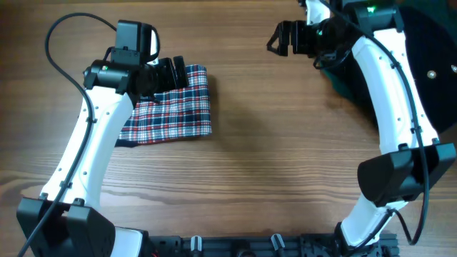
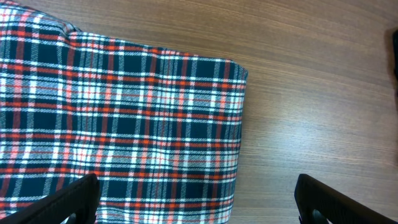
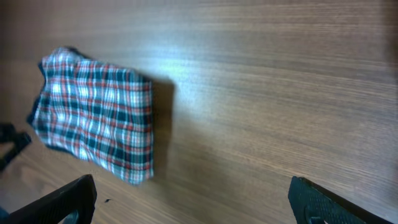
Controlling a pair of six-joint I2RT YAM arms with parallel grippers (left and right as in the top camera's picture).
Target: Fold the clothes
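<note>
Overhead: 1 plaid garment (image 1: 178,114), folded, on 1 table (image 1: 250,178); left gripper (image 1: 173,73), right gripper (image 1: 275,36) spread wide, empty.

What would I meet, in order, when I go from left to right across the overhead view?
plaid garment → right gripper → dark green fabric → black garment. The left gripper overlaps the plaid garment, so it is left out.
</note>
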